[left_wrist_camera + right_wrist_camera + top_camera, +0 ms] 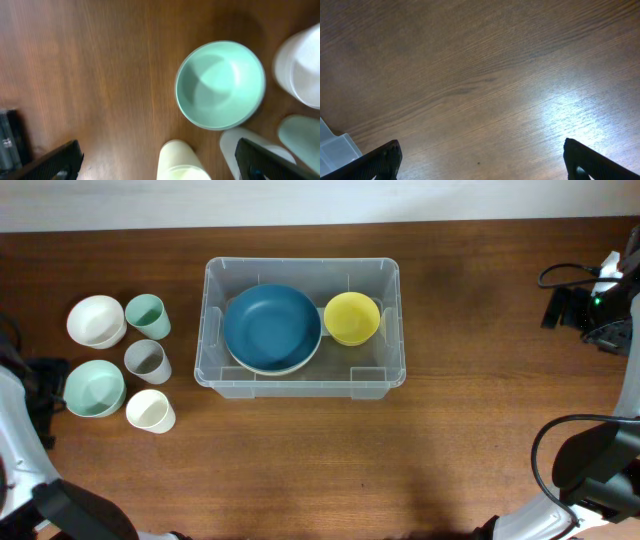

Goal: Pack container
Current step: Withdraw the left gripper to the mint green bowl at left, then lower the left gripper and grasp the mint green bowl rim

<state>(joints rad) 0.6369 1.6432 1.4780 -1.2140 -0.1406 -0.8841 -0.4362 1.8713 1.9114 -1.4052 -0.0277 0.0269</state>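
1. Toward the far edge of the table, about midway along it, stands the container. It is clear-walled, with its long side running left to right.
2. Inside it a blue bowl takes up the left part, nested in a paler bowl whose rim peeks out on the near side. A yellow bowl sits just beside it in the right part, and only the near right corner of the floor is bare.
3. By the table's left edge, well apart from the container, sit a white bowl and, nearer the front edge, a mint bowl.
4. Between those bowls and the container stand three cups in a row from far to near: a mint cup, a grey cup and a cream cup.
5. The left gripper hovers over this cluster with its jaws spread wide and nothing held. The mint bowl lies just ahead of it and the cream cup below, between its fingers.
6. The right gripper is also fully open and empty, above bare wood on the table's right side. A corner of the container shows at the lower left of its wrist view.
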